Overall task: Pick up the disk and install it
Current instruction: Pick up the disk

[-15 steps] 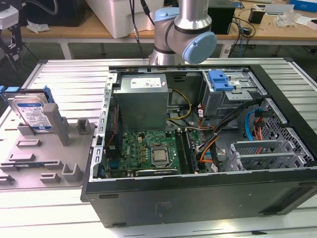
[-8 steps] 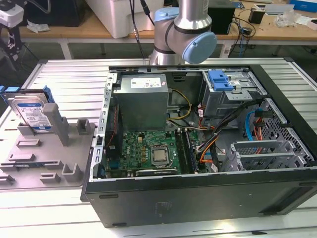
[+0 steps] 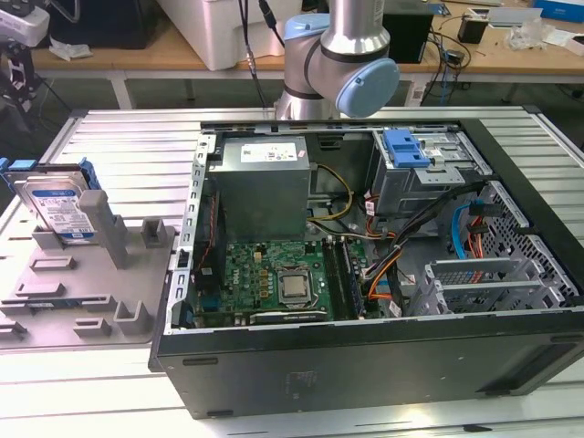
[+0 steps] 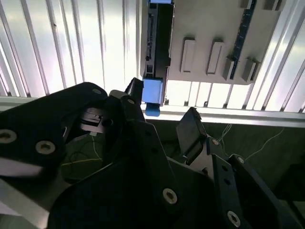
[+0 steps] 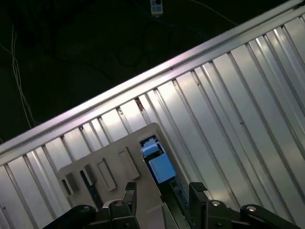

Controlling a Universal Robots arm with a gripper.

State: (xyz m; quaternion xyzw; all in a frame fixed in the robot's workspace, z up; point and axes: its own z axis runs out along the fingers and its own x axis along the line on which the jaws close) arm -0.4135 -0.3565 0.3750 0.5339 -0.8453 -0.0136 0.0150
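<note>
The disk (image 3: 57, 205) stands on edge in a grey holder (image 3: 108, 269) at the exterior view's left, on the counter (image 3: 119, 128) beside the case (image 3: 365, 374). It is not yet picked up. A grasp calls for straddling its top edge. In the second wrist view the gripper (image 4: 164, 102) hangs over it, jaws apart and empty.

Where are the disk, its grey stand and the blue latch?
disk (image 3: 58, 206): exterior view, on its label.
grey stand (image 3: 99, 297): exterior view, on its base.
blue latch (image 3: 406, 147): exterior view, on its top.
</note>
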